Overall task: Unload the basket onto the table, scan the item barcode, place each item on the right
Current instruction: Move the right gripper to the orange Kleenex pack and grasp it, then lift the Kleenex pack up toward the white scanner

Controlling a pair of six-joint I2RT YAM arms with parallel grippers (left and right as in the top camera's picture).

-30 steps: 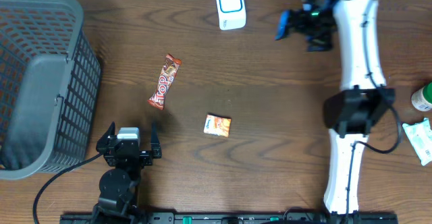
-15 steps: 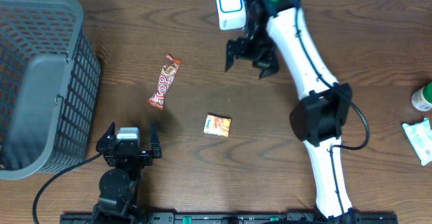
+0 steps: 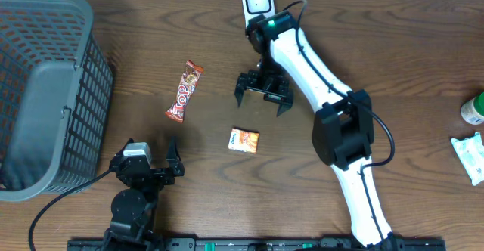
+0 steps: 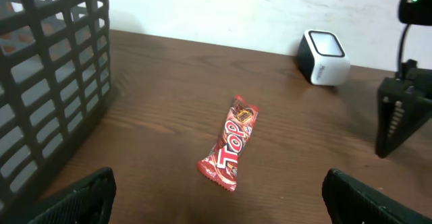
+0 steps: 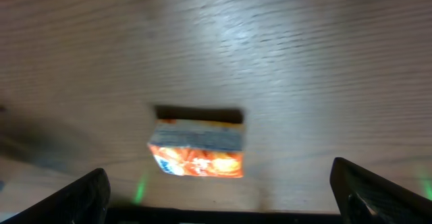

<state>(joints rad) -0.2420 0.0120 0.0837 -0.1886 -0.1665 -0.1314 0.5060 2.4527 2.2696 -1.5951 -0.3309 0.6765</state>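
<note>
A small orange packet (image 3: 244, 140) lies flat near the table's middle. In the right wrist view the orange packet (image 5: 196, 150) sits just ahead of my right gripper (image 5: 226, 193), roughly centred between the wide-apart fingers. From overhead the right gripper (image 3: 263, 94) hovers open just behind the packet, holding nothing. A red "Top" candy bar (image 3: 184, 92) lies left of it, and the candy bar (image 4: 229, 150) is ahead of my open, empty left gripper (image 4: 219, 197). The left gripper (image 3: 144, 160) rests near the front edge. The white scanner (image 3: 258, 7) stands at the back.
A large grey mesh basket (image 3: 45, 92) fills the left side, with the basket wall (image 4: 47, 82) close beside the left gripper. A green bottle (image 3: 473, 109) and a white-green packet (image 3: 470, 156) sit at the right edge.
My right arm has swung from the back right corner leftward and forward, past the scanner, to hover by the orange packet. The left gripper has barely shifted.
</note>
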